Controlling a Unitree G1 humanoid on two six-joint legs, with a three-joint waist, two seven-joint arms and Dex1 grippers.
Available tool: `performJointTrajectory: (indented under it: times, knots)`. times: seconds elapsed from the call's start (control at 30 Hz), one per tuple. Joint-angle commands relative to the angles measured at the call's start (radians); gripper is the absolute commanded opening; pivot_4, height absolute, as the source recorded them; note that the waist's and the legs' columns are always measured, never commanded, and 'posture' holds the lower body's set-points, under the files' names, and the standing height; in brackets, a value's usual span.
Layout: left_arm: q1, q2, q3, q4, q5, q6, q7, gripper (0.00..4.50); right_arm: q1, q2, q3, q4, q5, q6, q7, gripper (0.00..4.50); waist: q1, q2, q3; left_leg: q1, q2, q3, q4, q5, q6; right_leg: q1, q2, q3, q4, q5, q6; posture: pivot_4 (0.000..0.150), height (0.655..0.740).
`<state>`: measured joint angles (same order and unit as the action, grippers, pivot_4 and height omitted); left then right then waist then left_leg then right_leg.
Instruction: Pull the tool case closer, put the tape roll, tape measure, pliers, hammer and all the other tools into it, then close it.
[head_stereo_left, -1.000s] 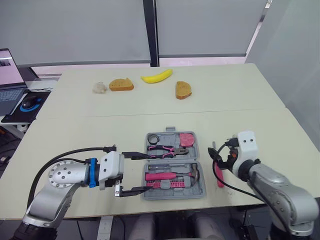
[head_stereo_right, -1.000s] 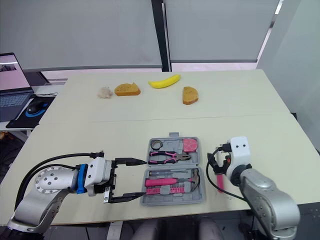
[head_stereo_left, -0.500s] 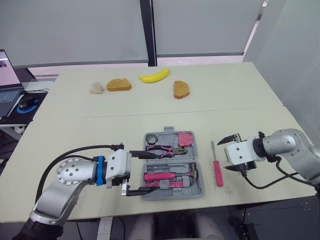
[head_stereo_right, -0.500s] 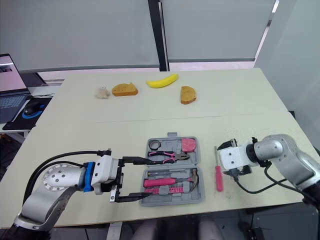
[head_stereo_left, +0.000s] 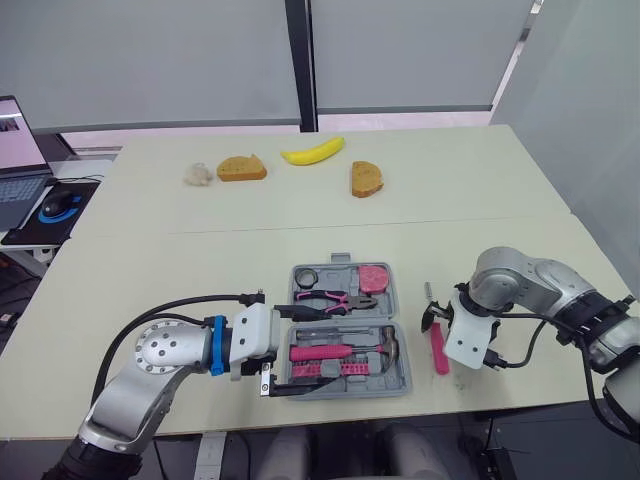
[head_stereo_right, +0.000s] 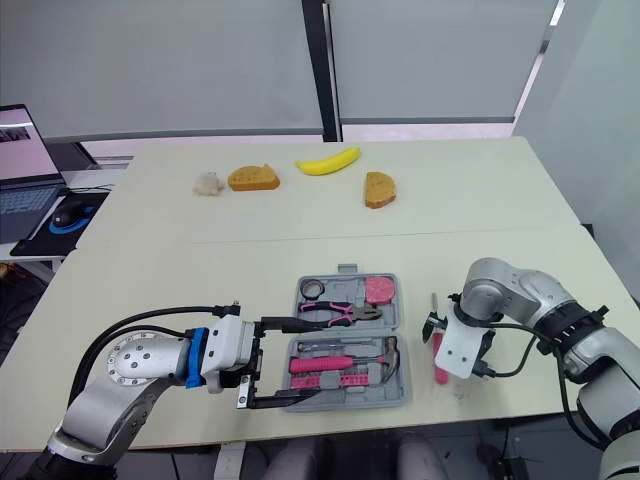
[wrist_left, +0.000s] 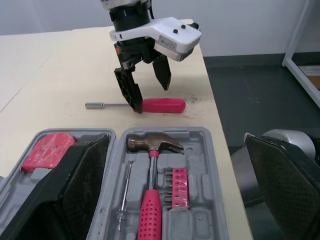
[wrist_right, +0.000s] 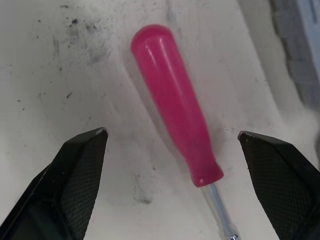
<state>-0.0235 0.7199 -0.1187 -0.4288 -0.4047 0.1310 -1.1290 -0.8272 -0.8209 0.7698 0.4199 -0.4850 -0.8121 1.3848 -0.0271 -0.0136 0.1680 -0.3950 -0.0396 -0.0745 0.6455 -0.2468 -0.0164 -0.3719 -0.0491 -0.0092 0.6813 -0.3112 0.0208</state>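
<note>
The grey tool case (head_stereo_left: 397, 352) lies open near the table's front edge. It holds a tape roll (head_stereo_left: 306, 277), pliers (head_stereo_left: 326, 299), a red tape measure (head_stereo_left: 373, 277), a pink-handled hammer (head_stereo_left: 335, 352) and a bit set (wrist_left: 177, 187). My left gripper (head_stereo_left: 312, 350) is open, with one finger on each side of the case's left part. A pink screwdriver (head_stereo_left: 438, 347) lies on the table right of the case. My right gripper (head_stereo_left: 440, 320) points down at it, open, with the handle (wrist_right: 175, 125) between its fingers (wrist_right: 75, 190) but not gripped.
A banana (head_stereo_left: 313, 152), two bread slices (head_stereo_left: 243, 168) (head_stereo_left: 366, 179) and a pale crumpled lump (head_stereo_left: 199, 175) lie at the table's far side. A laptop and a mouse (head_stereo_left: 55, 206) sit on a side desk at the left. The table's front edge runs just below the case.
My right gripper has swung from a sideways pose to pointing down over the screwdriver's handle. My left gripper has slid further right along the case.
</note>
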Motion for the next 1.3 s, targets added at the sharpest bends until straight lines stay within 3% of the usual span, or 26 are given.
performJointTrajectory:
  times: [0.03,0.1,0.2,0.37,0.6,0.83,1.1,1.3]
  knots:
    - [0.0,-0.005,-0.004,-0.039,0.006,-0.004,0.017,4.5,-0.046,0.028,0.006,0.057,-0.032,-0.051,-0.005,4.44,0.0,0.0,0.0,0.0,0.0,0.0,0.0,0.0,0.0,0.0,0.0,0.0,0.0,0.0,0.0,0.15,0.74]
    - [0.005,-0.007,-0.008,-0.042,0.011,-0.007,0.023,4.5,-0.055,0.046,0.011,0.087,-0.043,-0.066,-0.008,4.44,0.0,0.0,0.0,0.0,0.0,0.0,0.0,0.0,0.0,0.0,0.0,0.0,0.0,0.0,0.0,0.15,0.74]
    - [0.006,-0.01,-0.012,-0.046,0.015,-0.007,0.031,4.5,-0.065,0.077,0.016,0.129,-0.066,-0.083,-0.029,3.93,0.0,0.0,0.0,0.0,0.0,0.0,0.0,0.0,0.0,0.0,0.0,0.0,0.0,0.0,0.0,0.15,0.74]
    - [0.014,-0.009,-0.014,-0.049,0.018,-0.008,0.041,4.5,-0.079,0.111,0.025,0.198,-0.132,-0.109,-0.089,2.39,0.0,-0.001,0.0,0.002,0.0,0.0,0.0,0.0,0.0,0.001,0.0,0.0,0.0,0.0,0.0,0.15,0.74]
    - [0.025,-0.007,-0.018,-0.045,0.024,-0.02,0.04,4.5,-0.098,0.121,0.024,0.275,-0.206,-0.127,-0.174,1.64,-0.004,-0.003,-0.002,0.01,0.0,0.0,0.0,0.0,0.0,0.008,0.0,0.0,0.0,0.0,-0.001,0.15,0.74]
    - [0.013,-0.021,-0.022,-0.032,0.012,-0.032,0.022,4.5,-0.035,0.044,-0.052,0.122,-0.049,-0.022,-0.053,0.79,-0.001,-0.001,0.0,0.015,0.0,0.0,-0.001,0.0,0.0,0.014,0.0,0.0,-0.001,0.0,-0.001,0.15,0.74]
    - [-0.02,-0.049,-0.039,0.01,0.022,-0.063,0.009,4.5,0.168,-0.119,-0.221,-0.275,0.191,0.356,0.093,0.63,0.007,0.001,0.001,0.013,0.0,0.0,-0.001,0.0,0.0,0.013,-0.001,0.0,-0.001,0.0,-0.001,0.15,0.74]
    - [-0.05,-0.066,-0.043,0.049,0.022,-0.086,-0.006,4.5,0.441,-0.252,-0.445,-0.708,0.435,1.007,0.134,0.63,0.023,0.002,0.002,0.012,0.0,-0.001,-0.001,-0.001,0.0,0.013,-0.002,-0.001,-0.002,0.0,-0.001,0.15,0.74]
